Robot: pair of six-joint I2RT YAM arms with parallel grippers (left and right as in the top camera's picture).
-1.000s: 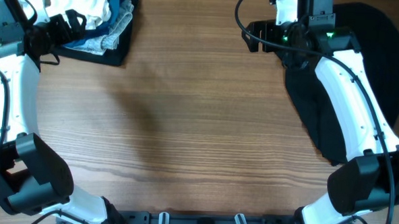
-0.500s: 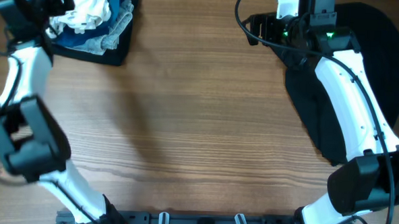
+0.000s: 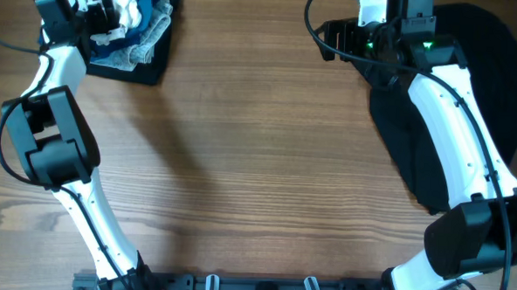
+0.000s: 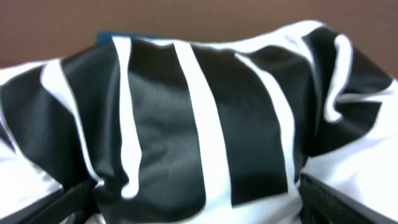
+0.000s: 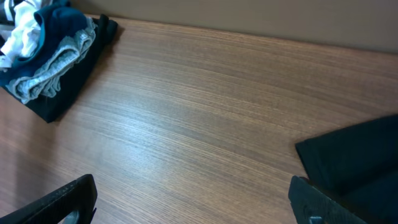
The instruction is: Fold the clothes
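Your L gripper (image 4: 205,202) is sitting wide open against the thin white shirt with black printed bars (image 4: 205,124), at the table's far-left corner.
Its fingers are showing only at the wrist view's bottom corners, w/ cloth filling the gap btwn them and no pinch visible; the shirt is lying bunched on the small pile of folded blue, grey & black pieces (image 3: 140,48). Your R gripper (image 5: 199,199) is hanging spread wide & empty over the brown wood-grain tabletop (image 3: 258,162), w/ the big plain black garment (image 3: 489,59) lying crumpled far right under that arm. A plain tan backdrop (image 5: 280,18) is running behind the far edge.
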